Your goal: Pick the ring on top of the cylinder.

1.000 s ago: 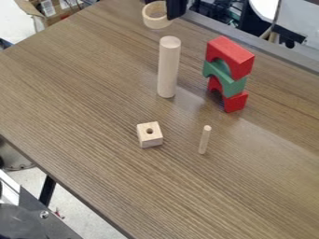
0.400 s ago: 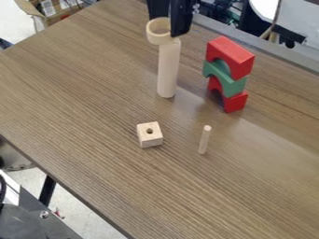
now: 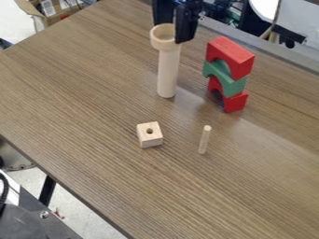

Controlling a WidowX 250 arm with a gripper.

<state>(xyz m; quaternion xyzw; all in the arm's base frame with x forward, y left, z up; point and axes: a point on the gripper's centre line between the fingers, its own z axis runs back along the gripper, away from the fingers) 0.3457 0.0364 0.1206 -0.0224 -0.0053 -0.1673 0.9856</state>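
You have a brown wood-grain table [image 3: 81, 102] seen from above at a slant. The black gripper [image 3: 175, 32] hangs down over its far part, near the top of the view. Its two fingers stand a little apart, with the whole ring seemingly held between them; the ring extends to the left of the right-hand finger in view.

To the right is an upright stack [image 3: 233, 85] of arched blocks, red, green and red, well apart from your work. Left of it stands the tall, pale wooden cylinder [image 3: 168, 73], upright.

The pale ring [image 3: 164, 44] is at the cylinder's upper end, its opening facing up, hiding the cylinder's top. You have the pick-up done, and the carry looks nearly complete. Whether the ring bears on the cylinder or hangs just above, you cannot tell from here. What is left, by my judgement, is to check its centring, settle it, let go and back away without tipping the cylinder.

Nearer you are a wooden cube [image 3: 149, 135] with a hole in its top and, smallest, a thin upright peg [image 3: 205, 140].
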